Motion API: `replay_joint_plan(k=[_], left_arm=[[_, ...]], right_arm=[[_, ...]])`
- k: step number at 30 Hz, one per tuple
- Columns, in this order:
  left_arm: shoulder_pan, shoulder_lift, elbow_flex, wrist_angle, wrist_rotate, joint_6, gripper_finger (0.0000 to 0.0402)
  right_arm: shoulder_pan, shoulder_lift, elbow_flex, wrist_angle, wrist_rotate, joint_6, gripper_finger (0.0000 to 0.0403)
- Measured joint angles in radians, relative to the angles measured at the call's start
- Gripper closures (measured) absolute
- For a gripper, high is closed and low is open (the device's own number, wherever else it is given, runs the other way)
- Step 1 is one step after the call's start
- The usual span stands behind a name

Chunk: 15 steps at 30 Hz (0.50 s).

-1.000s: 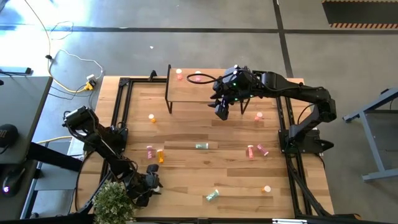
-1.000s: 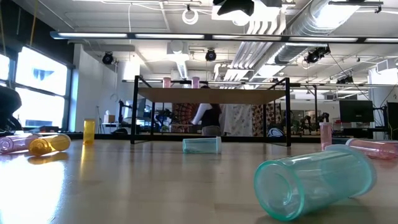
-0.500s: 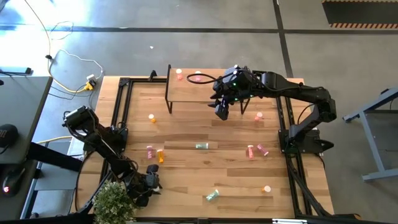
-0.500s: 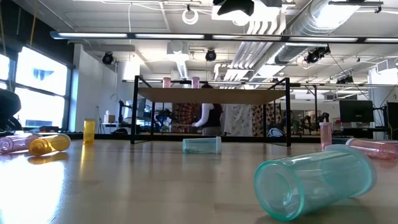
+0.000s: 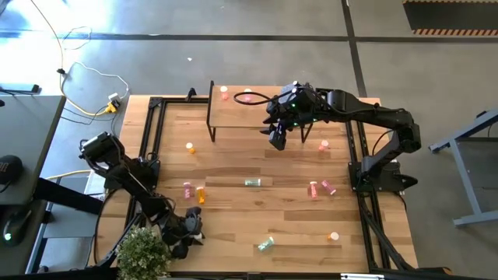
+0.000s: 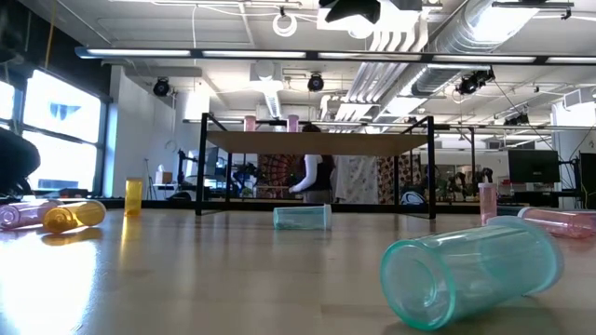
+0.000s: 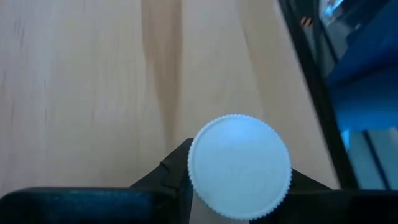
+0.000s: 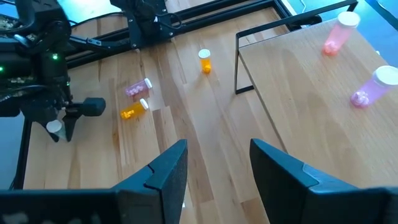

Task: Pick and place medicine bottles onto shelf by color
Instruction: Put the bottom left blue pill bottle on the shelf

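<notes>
Two pink bottles [image 8: 359, 87] stood on the shelf [image 5: 241, 115] beyond the right hand [image 8: 217, 165], fingers parted, empty. Left hand [image 5: 189, 232] clenched a white-capped bottle [image 7: 239, 167] near the counter [image 5: 233, 163] edge; plant [image 5: 142, 253] beside it.

Low light-wood shelf [image 5: 245, 115] on thin black legs, upper middle of the high view, carrying 2 upright pink bottles [image 5: 224, 92] with pale caps along its top edge. Scattered below it on the planks: small orange bottle [image 5: 190, 147] upright at left, pink and orange pair [image 5: 194, 191] lying left of centre, teal bottle [image 5: 252, 183] on its side at centre, 2 pink ones [image 5: 321, 187] right of centre. Another teal bottle [image 5: 266, 244] lying at bottom centre, white-capped bottle [image 7: 239, 165] filling the bottom of the left wrist view, cap toward the lens.
</notes>
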Motion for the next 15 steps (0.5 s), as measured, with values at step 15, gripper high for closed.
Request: replay_joint_plan(k=[15], left_arm=[[0.255, -0.005, 0.136, 0.049, 0.031, 0.135, 0.0307]], right_arm=[[0.029, -0.001, 0.110, -0.141, -0.005, 0.008, 0.0237]])
